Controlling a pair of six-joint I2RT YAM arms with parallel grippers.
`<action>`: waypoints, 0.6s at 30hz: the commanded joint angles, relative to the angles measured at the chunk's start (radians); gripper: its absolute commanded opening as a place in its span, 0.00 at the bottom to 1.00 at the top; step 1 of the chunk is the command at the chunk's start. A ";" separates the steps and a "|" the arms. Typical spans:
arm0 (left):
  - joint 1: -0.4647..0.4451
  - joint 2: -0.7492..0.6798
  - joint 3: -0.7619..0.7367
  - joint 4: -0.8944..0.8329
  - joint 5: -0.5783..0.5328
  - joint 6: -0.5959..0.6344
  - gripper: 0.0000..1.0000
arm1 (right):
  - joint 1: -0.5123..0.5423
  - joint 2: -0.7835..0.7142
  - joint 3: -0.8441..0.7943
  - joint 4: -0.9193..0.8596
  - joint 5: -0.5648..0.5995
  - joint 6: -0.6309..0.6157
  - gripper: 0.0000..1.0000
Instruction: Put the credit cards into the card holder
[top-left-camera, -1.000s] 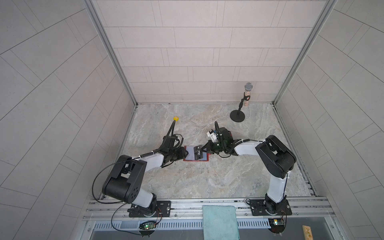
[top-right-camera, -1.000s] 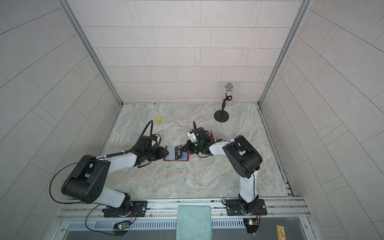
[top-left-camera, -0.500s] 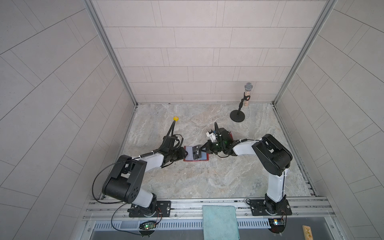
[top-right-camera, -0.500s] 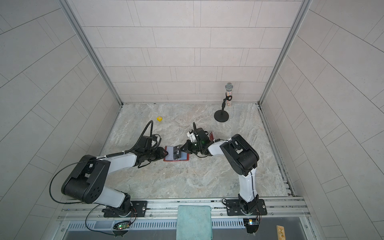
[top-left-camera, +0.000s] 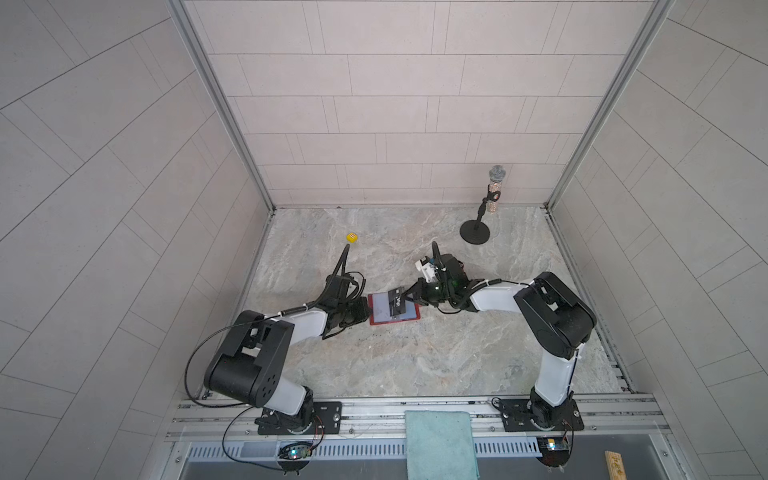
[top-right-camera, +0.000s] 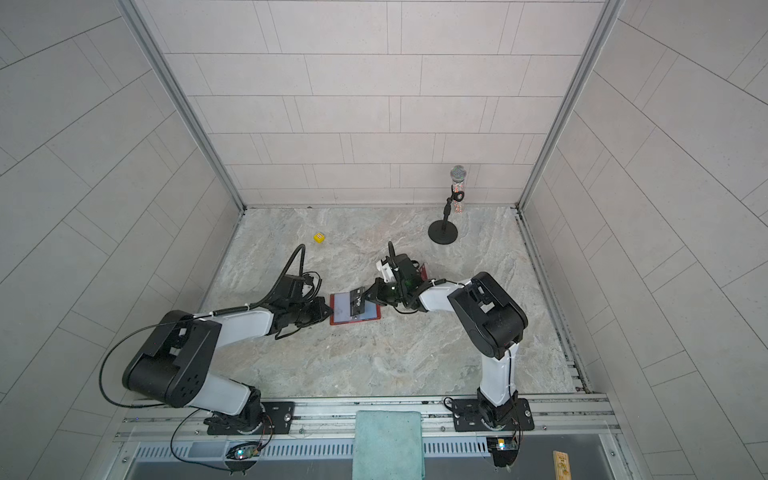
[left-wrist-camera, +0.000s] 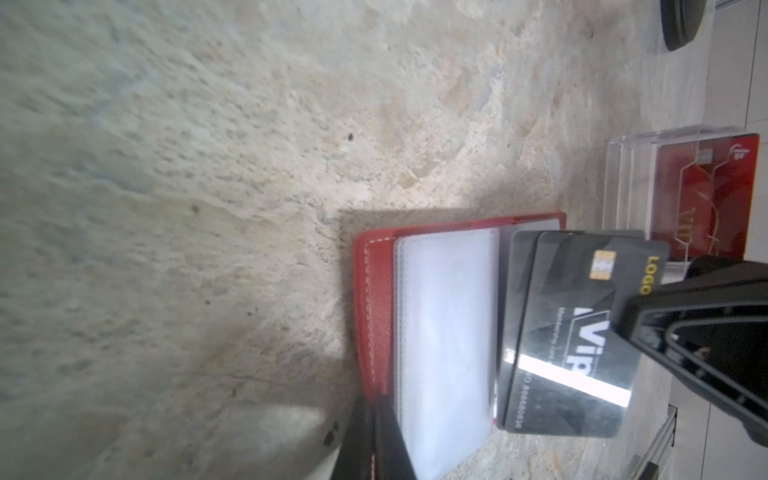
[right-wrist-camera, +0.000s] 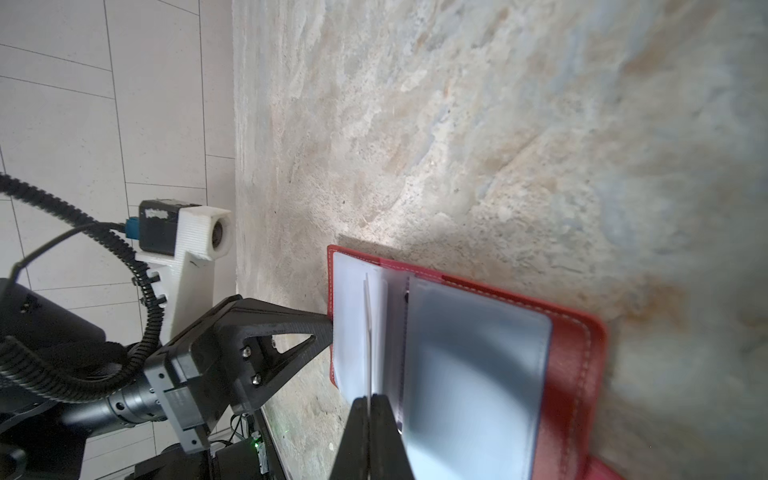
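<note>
Card holder (top-left-camera: 395, 321) lies open and flat on the marbled floor near the middle of both top views, red cover down and clear sleeves up. Working from the left, a small yellow die (top-left-camera: 352, 237) sits alone toward the upper left of the floor, well apart from everything else. My left claw (top-left-camera: 365, 311) reaches in low from the left, and its jaws are pinched together on the left edge of the card holder. In the right wrist view its black fingers (right-wrist-camera: 286, 318) meet that red edge. Over the open sleeves hangs a black credit card (top-left-camera: 397, 300) with white "VIP" lettering, set at a slant to the holder's edges; I cannot tell whether it touches the sleeves. My right claw (top-left-camera: 410, 296) is clamped on that card's right end. Beyond it, the left wrist view shows a clear acrylic stand (left-wrist-camera: 623, 178) holding a red card (left-wrist-camera: 706, 195) upright. Toward the upper right of the floor a microphone stand (top-left-camera: 476, 232) stands close to the back wall.
</note>
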 joint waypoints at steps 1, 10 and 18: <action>0.003 -0.006 -0.025 -0.016 -0.005 -0.010 0.05 | -0.007 -0.042 -0.021 -0.027 0.013 -0.015 0.00; 0.004 -0.006 -0.025 -0.016 -0.005 -0.009 0.05 | -0.016 -0.045 -0.024 -0.101 -0.032 -0.050 0.00; 0.003 -0.001 -0.022 -0.016 -0.002 -0.007 0.04 | -0.017 -0.027 -0.009 -0.110 -0.055 -0.053 0.00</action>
